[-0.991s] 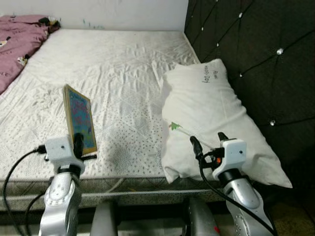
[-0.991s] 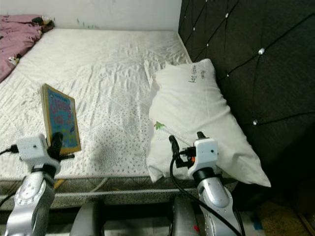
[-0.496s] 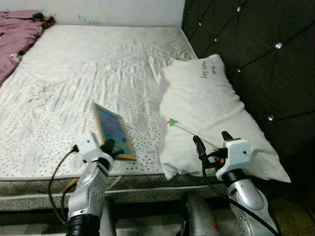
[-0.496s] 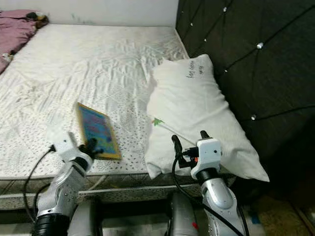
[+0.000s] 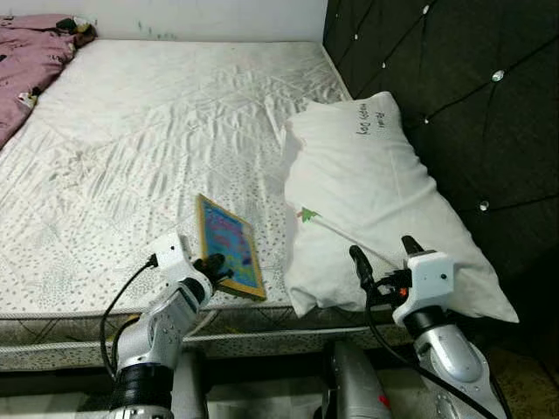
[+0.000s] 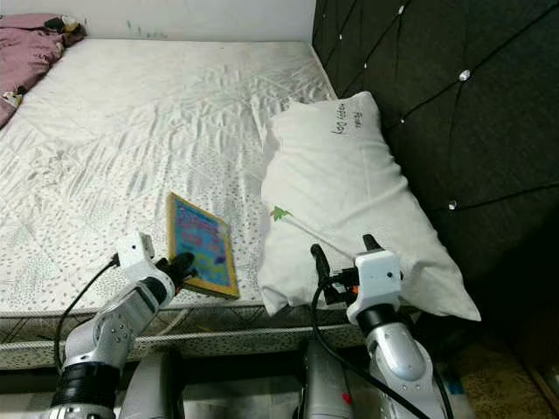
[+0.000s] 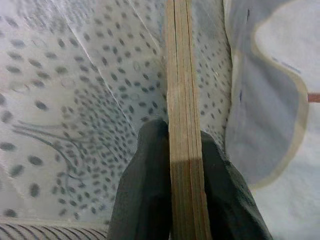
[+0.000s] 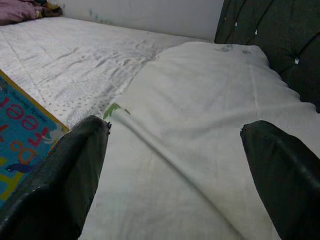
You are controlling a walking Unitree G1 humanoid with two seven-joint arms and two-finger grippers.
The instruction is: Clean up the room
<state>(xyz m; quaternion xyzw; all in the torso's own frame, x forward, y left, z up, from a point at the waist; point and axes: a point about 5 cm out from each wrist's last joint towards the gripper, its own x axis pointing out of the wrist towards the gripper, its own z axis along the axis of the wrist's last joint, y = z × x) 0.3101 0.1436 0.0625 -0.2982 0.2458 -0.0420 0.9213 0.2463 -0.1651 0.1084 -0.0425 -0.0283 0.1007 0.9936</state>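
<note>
A thin book (image 5: 230, 245) with a yellow border and blue cover leans low over the white mattress (image 5: 166, 131), near its front edge. My left gripper (image 5: 215, 270) is shut on the book's lower edge; in the left wrist view both fingers (image 7: 145, 195) clamp the book's page edge (image 7: 184, 125). A white pillow (image 5: 367, 192) lies against the dark headboard. My right gripper (image 5: 384, 260) stands open just in front of the pillow's near end, its fingers (image 8: 60, 185) spread wide with the pillow (image 8: 200, 150) between and beyond them, holding nothing.
A black tufted headboard (image 5: 454, 96) runs along the right. A pink blanket (image 5: 26, 61) lies bunched at the far left corner. The mattress front edge (image 5: 87, 327) drops off just before my arms. A white wall (image 5: 175, 17) stands behind the bed.
My left gripper has carried the book rightward toward the pillow and tipped it from upright down close to the mattress. The right gripper has hardly moved. The camera has shifted slightly.
</note>
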